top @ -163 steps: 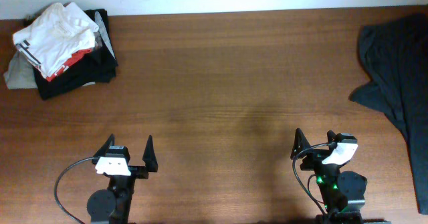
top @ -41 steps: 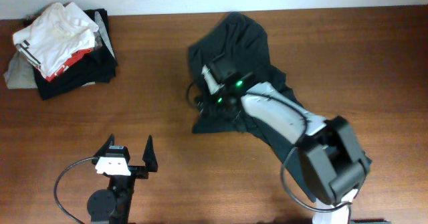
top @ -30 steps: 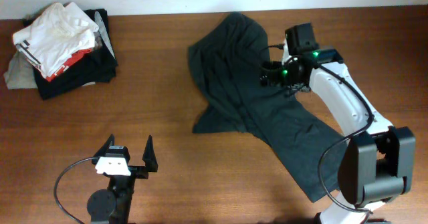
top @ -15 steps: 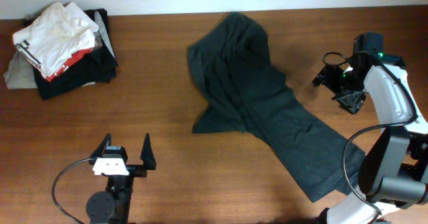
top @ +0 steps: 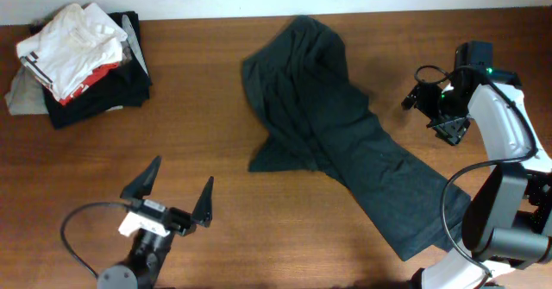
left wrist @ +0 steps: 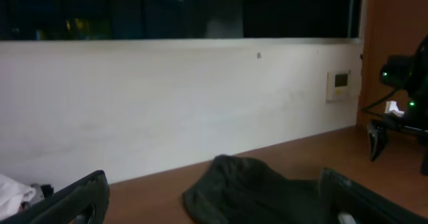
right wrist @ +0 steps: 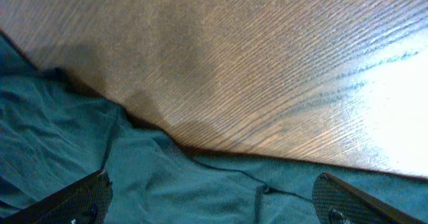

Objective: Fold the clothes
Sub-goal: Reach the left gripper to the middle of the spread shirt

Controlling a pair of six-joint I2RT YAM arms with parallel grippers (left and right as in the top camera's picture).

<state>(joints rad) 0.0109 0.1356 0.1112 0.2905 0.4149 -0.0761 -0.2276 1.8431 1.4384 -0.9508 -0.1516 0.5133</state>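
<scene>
The right arm (top: 509, 129) is cased in white with black joints and a green light (top: 446, 87) beside the black right gripper (top: 429, 119), while the left gripper (top: 175, 193) is shown with pointed black fingers (top: 142, 179), a white block (top: 130, 226) and a looped black cable (top: 65, 229).

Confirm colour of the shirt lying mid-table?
The shirt is plain dark charcoal, near black, with no print showing. Clearest in the overhead view.

The T-shirt (top: 341, 147) lies on the table (top: 207, 99) between a stacked pile (top: 76, 52) and the right pincer (top: 429, 116).
</scene>
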